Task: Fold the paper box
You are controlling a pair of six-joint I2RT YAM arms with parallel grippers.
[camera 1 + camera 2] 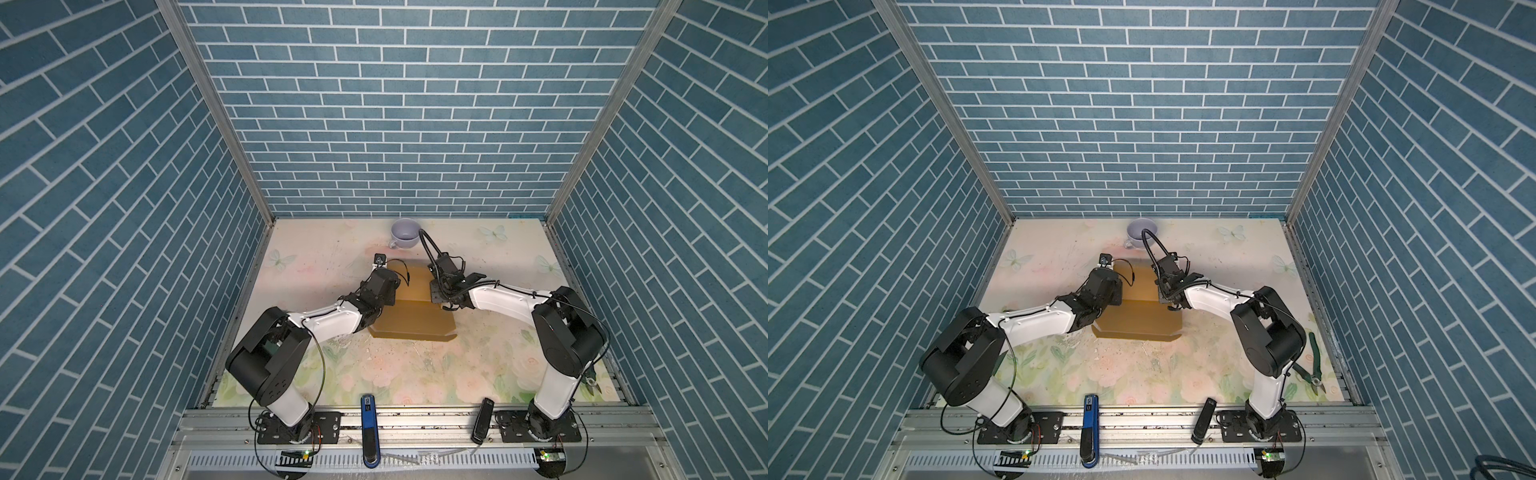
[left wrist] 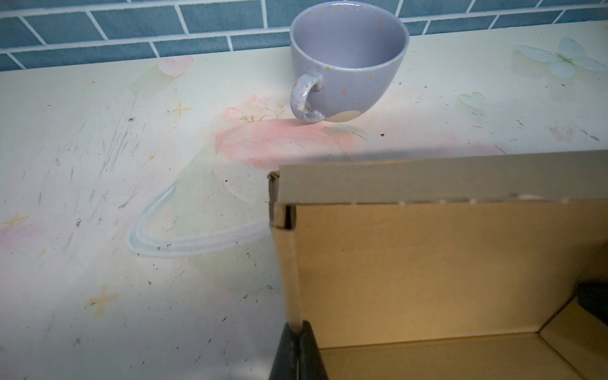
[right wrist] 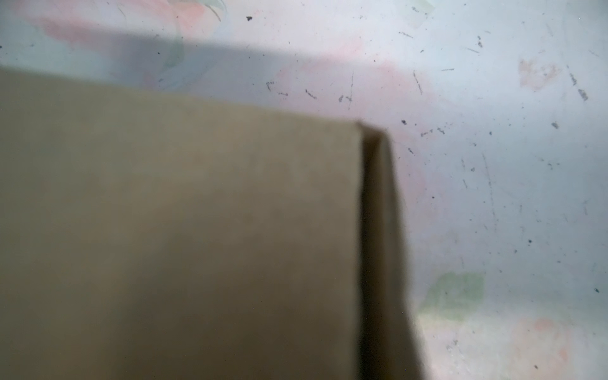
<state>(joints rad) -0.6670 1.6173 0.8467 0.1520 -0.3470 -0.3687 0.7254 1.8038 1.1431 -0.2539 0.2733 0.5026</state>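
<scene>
The paper box point(image 1: 411, 324) is plain brown cardboard in the middle of the table, its flat lid panel towards the front and its walls raised behind. My left gripper point(image 2: 297, 330) is shut on the upper edge of the box's left side wall point(image 2: 289, 263); the open inside of the box point(image 2: 427, 263) shows beside it. My right gripper point(image 1: 434, 293) is at the box's right wall. In the right wrist view blurred cardboard point(image 3: 181, 230) fills the left and lower part of the picture up close and hides the fingers; the gripper is shut there on the cardboard.
A lilac speckled mug point(image 1: 405, 233) stands behind the box near the back wall point(image 2: 345, 62). On the front rail lie a blue tool point(image 1: 369, 428) and a black device point(image 1: 482, 419). Green-handled pliers point(image 1: 1314, 365) lie at the right edge. Brick-patterned walls enclose three sides.
</scene>
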